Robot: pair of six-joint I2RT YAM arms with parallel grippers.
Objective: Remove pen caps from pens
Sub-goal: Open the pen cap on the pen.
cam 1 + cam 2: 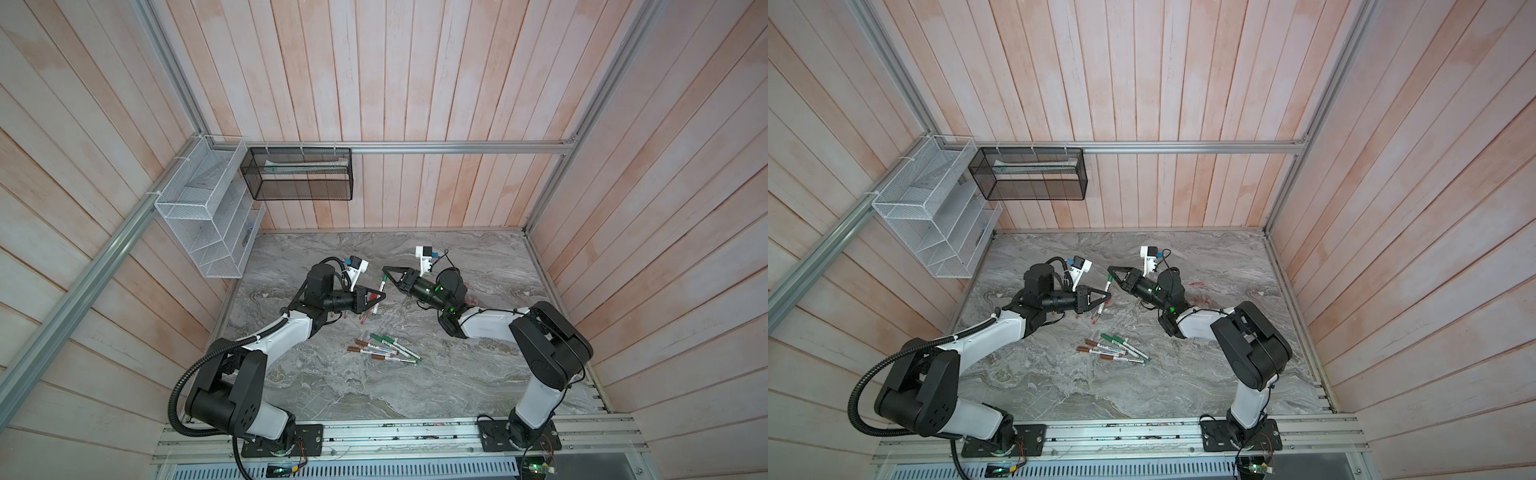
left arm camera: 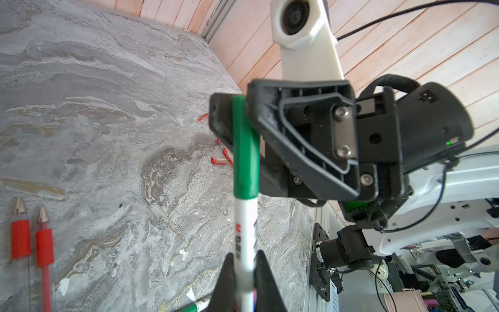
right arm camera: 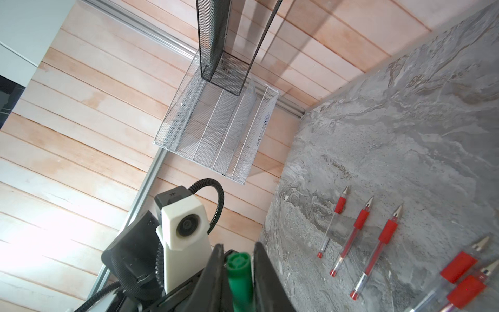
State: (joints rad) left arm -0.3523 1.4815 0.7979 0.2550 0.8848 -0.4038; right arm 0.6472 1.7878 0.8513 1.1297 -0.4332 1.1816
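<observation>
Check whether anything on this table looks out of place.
Nothing damaged or spilled. Slim red plastic pen caps lie scattered on the grey marble table, and the white-barrelled markers sit in a crisscrossed heap.

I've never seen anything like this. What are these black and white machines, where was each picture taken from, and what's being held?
They are two robot arms, the left arm and right arm, mounted beside a grey table. Two pictures look down from overhead; two come from cameras on the arms' wrists. On the table lie capped markers, uncapped red pens and loose red caps. The left jaws grip a white marker by its barrel; the right jaws sit around its green cap.
</observation>
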